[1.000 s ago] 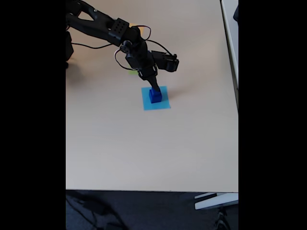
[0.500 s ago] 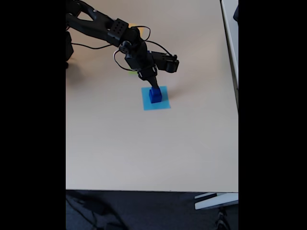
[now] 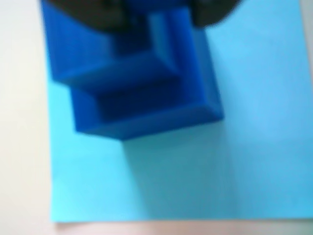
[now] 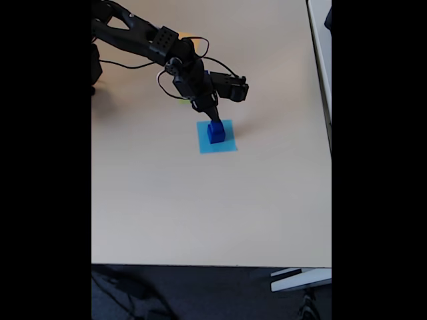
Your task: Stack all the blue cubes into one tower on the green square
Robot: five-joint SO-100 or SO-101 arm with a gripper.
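So right now I've got the gripper (image 4: 213, 121) parked right on top of the blue cubes (image 4: 215, 132), which sit stacked on the light-blue square (image 4: 217, 145), not on the green square. Of that one I can only make out a sliver of lime colour (image 4: 183, 101) peeking out behind the arm in the fixed view, up and to the left of the stack, and honestly I wouldn't swear to it. My read is that I'm in the pick-up step: grab the stack, or its top cube, and carry it over to the green patch. The next move needs the clamp kept firm and square, then a straight lift so nothing slides off, then a short swing up-left in the fixed view. The wrist view gives me what the fixed one can't: the cubes (image 3: 142, 88) are at least two stepped tiers, a smaller one sitting back on a bigger one, near the left edge of the light-blue square (image 3: 244, 147), with the pale surface (image 3: 22, 147) just beyond. The dark blurs at the top are the fingers (image 3: 98, 14), but it's too fuzzy to say if they're pressed on a cube, so I can't tell. The fixed view gives the wider layout of the surface (image 4: 200, 213) instead.
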